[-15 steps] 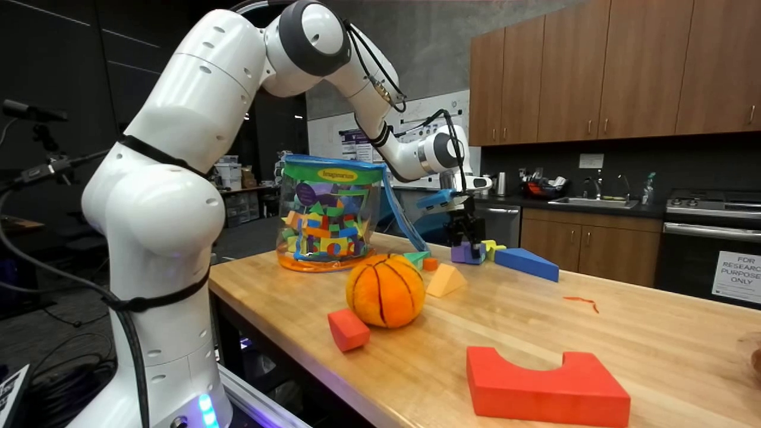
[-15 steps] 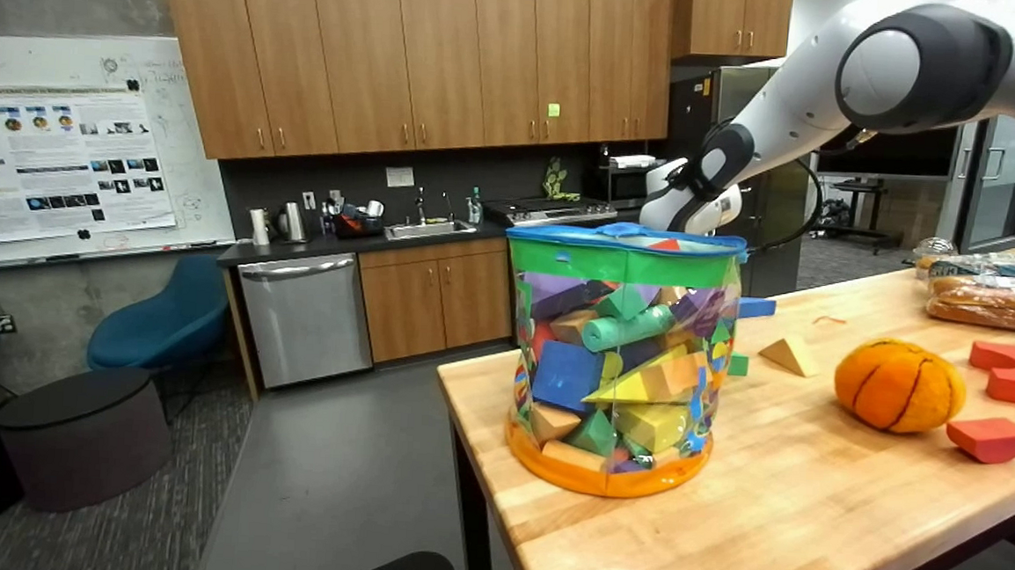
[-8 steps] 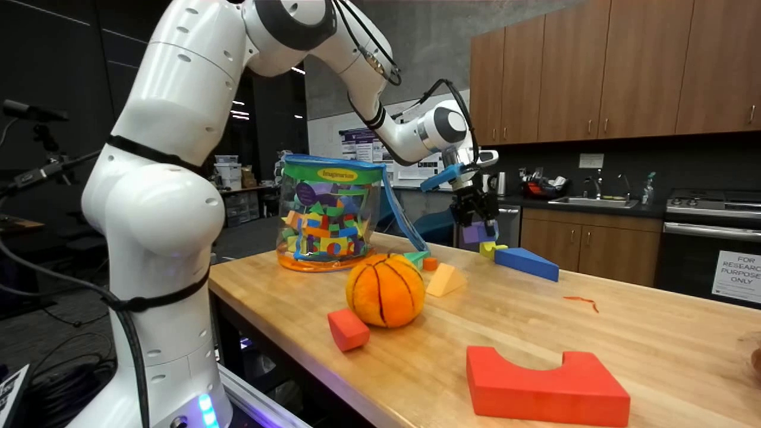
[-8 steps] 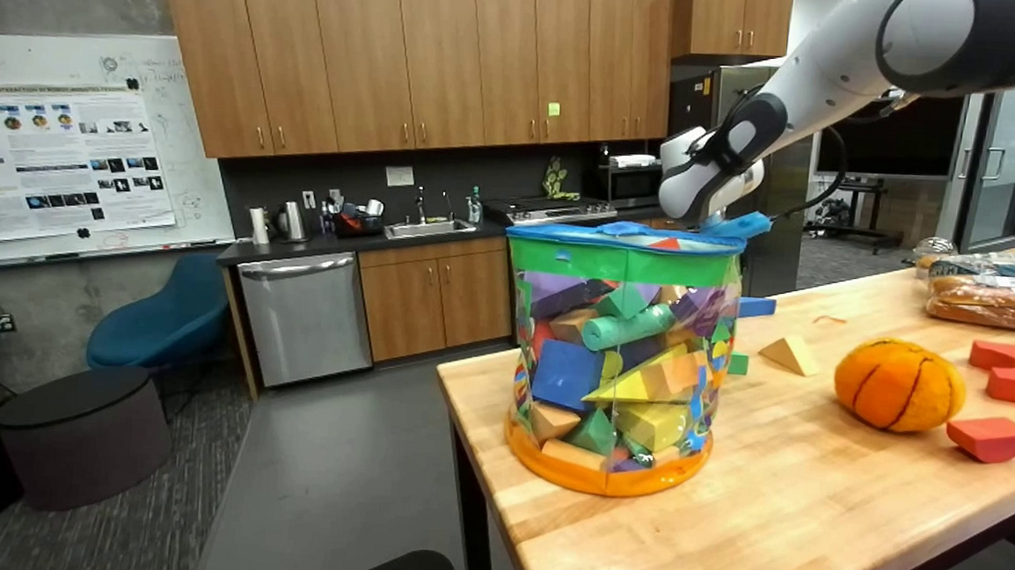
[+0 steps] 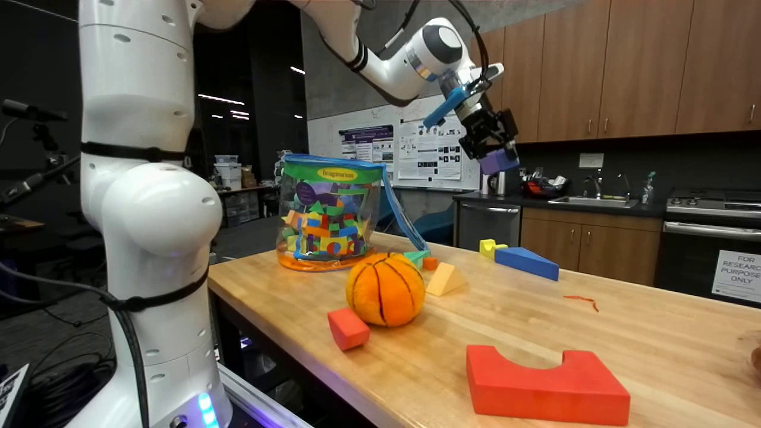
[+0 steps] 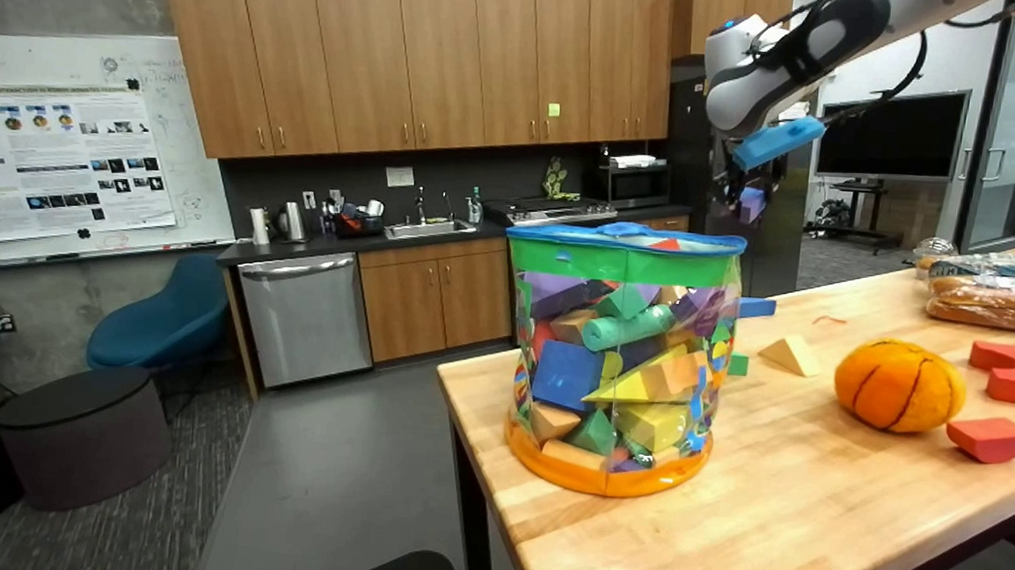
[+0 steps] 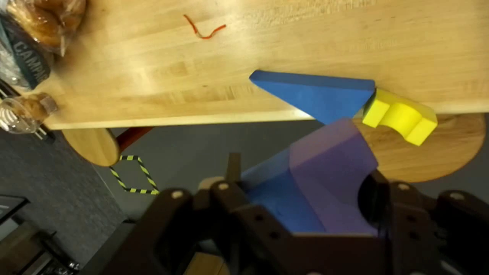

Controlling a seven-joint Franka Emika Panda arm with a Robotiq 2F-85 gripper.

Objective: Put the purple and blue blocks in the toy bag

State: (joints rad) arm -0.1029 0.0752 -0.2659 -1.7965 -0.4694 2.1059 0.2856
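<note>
Your claw [image 7: 305, 185] is closed part-way, clamping the blue block [image 7: 286, 198] and, pressed beside it, the purple block [image 7: 334, 175]; blue left, purple right in the wrist view. Both hang clear of the wooden table [image 5: 523, 321]. In an exterior view, the see-through toy bag [image 5: 333, 174] stands to their left. Swing smoothly, as a jolt might split the pair; release only when centred over the bag.

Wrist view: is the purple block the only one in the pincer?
No, a blue block sits side by side with the purple block, both held between the fingers of the pincer.
</note>
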